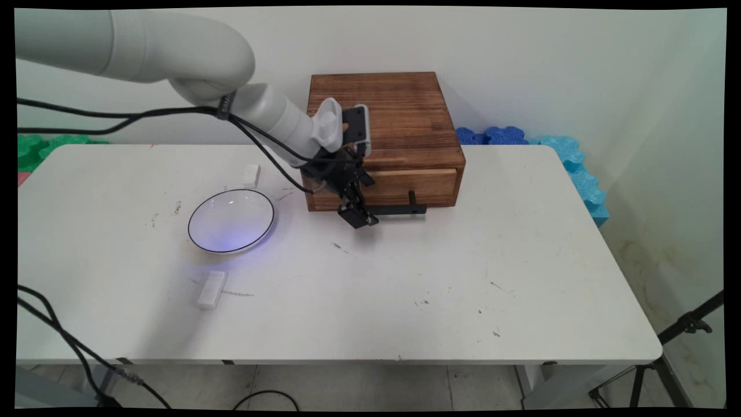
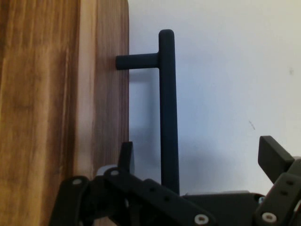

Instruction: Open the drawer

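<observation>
A dark wooden box (image 1: 385,116) stands at the back of the white table (image 1: 405,289). Its lighter drawer front (image 1: 405,186) carries a black bar handle (image 1: 399,209). My gripper (image 1: 356,213) sits above the handle's left end, right in front of the drawer. In the hand view the handle (image 2: 168,113) runs up between my fingers, beside the drawer front (image 2: 101,94). One fingertip (image 2: 127,153) is above the drawer's front edge, the other fingertip (image 2: 275,153) is well out on the far side. The gripper (image 2: 200,153) is open and is still above the bar without clamping it.
A white bowl with a black rim (image 1: 231,221) lies left of the box. A small white block (image 1: 251,174) is behind it and a longer white block (image 1: 212,289) in front. Blue foam (image 1: 573,168) and green foam (image 1: 40,147) flank the table; a tripod (image 1: 683,330) stands at the right.
</observation>
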Motion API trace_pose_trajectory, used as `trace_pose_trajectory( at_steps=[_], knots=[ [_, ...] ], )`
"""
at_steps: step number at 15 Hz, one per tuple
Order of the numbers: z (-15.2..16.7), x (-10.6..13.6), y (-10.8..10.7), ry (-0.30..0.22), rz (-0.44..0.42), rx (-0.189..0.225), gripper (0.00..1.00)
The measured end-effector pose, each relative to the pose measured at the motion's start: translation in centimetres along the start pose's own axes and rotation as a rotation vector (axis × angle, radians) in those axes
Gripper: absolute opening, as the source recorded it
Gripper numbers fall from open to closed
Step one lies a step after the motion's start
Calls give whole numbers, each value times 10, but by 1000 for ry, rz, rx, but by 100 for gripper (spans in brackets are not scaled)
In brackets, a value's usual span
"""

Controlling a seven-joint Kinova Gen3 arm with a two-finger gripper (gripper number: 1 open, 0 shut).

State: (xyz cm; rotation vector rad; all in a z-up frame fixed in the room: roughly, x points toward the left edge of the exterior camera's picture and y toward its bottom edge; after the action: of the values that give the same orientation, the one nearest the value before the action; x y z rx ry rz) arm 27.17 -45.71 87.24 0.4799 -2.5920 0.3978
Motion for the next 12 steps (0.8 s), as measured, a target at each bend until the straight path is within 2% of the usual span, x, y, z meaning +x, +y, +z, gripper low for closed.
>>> trace_pose_trajectory(
  at_steps=[12],
  knots=[
    [37, 3, 11, -36, -25, 13, 100]
  ],
)
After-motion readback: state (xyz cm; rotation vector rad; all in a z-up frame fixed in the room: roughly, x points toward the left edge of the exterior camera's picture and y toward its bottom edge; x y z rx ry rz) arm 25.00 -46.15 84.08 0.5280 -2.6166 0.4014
